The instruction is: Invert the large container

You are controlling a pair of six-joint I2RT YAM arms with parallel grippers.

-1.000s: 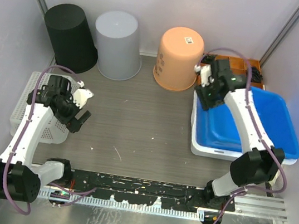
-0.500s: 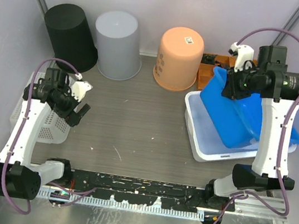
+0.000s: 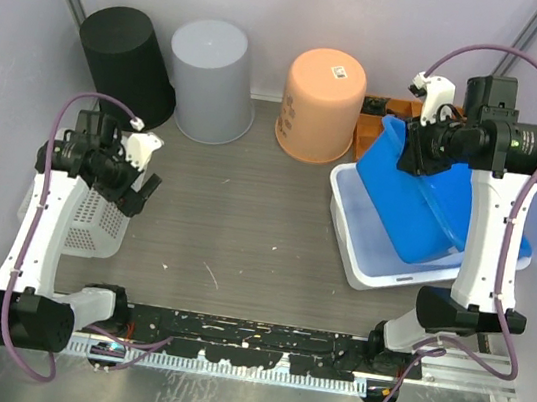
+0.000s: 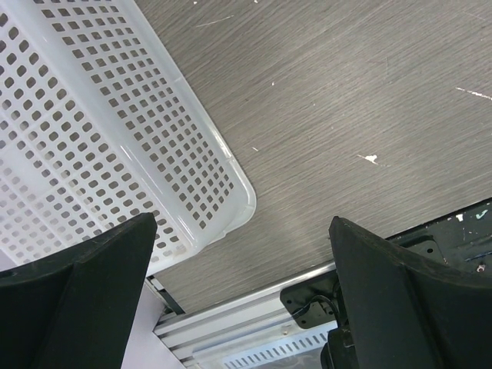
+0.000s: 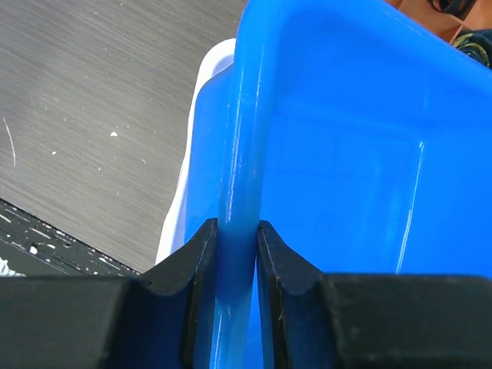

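- While the left gripper (image 4: pixel 246 307) is hanging wide open and empty just beside the white perforated basket (image 4: pixel 115 154), it is taking no part in the flip.
- Behind, the black bucket (image 3: pixel 127 64), grey bucket (image 3: pixel 211 76) and orange bucket (image 3: pixel 321 103) are standing mouth-down.
- Further right, the right gripper (image 5: pixel 237 238) is pinching the blue container (image 5: pixel 330 138) by its rim, jaws closing almost fully on the thin lip.
- For a clean flip, the wrist should be rolling the raised rim over the low edge, which is seemingly resting in the white tub (image 3: pixel 370 267), while pinching firmly against slipping.
- The rim is running straight between the fingers, with the tilted container's hollow lying on the right of the wrist view.
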